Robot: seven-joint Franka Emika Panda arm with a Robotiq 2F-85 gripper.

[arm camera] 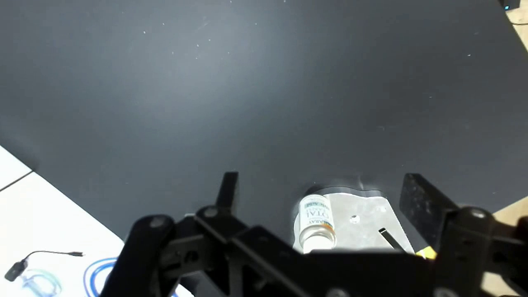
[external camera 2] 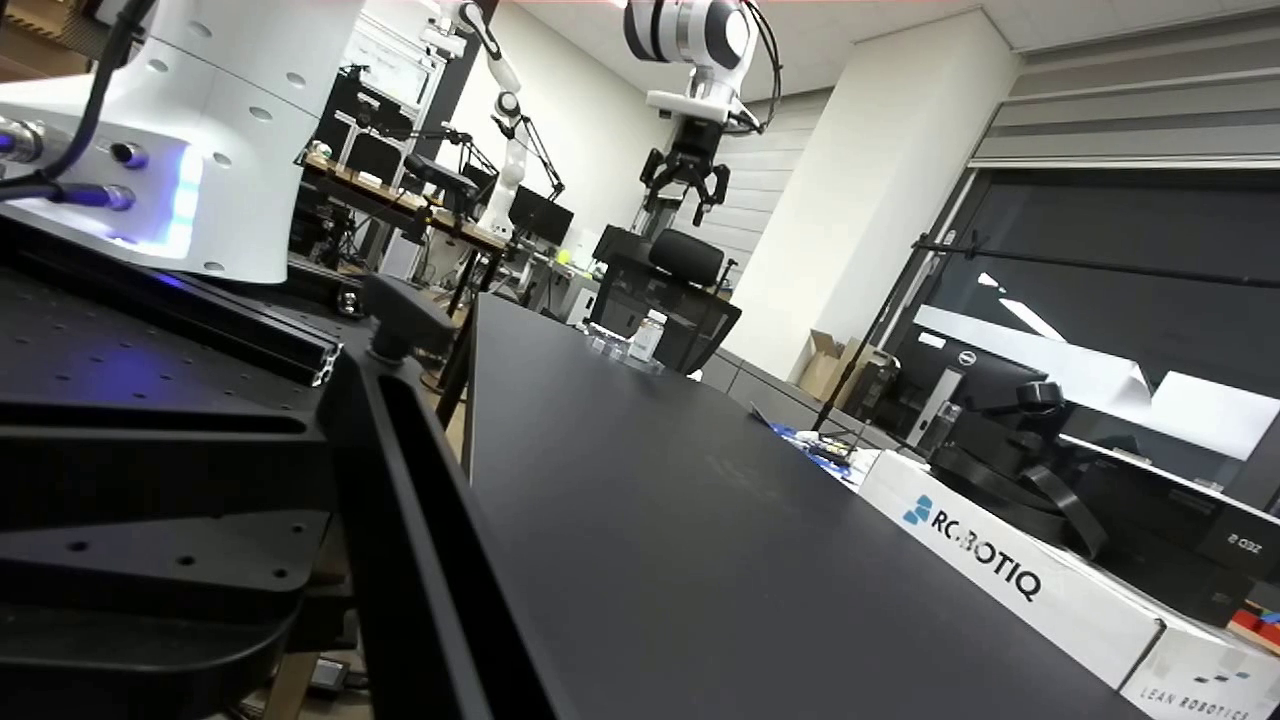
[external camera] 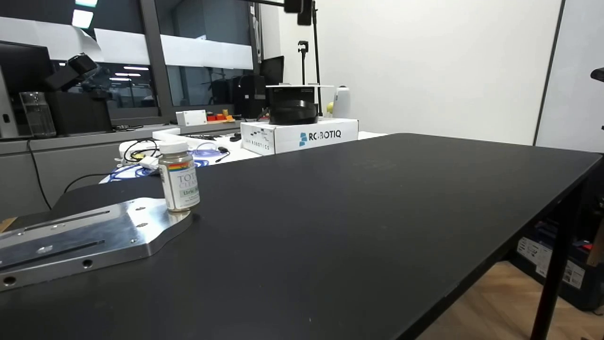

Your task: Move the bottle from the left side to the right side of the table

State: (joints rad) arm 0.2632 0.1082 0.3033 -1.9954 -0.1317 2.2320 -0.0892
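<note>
The bottle (external camera: pixel 181 182) has a white cap, a see-through body and a pale label. It stands upright on the rounded end of a flat silver metal plate (external camera: pixel 137 226), at the left of the black table (external camera: pixel 358 226). In an exterior view the bottle (external camera 2: pixel 647 338) is at the far end of the table (external camera 2: pixel 690 520), and my gripper (external camera 2: pixel 680 205) hangs open and empty well above it. In the wrist view the bottle (arm camera: pixel 315 214) shows below and between the spread fingers of the gripper (arm camera: pixel 322 181), apart from both; part of its cap is hidden by the gripper body.
A white box with blue lettering (external camera: pixel 316 134) and blue cables (external camera: pixel 127 172) lie on a lower white surface along the table's far edge; the box also shows in an exterior view (external camera 2: pixel 1000 560). A black office chair (external camera 2: pixel 665 300) stands behind the bottle's end of the table.
</note>
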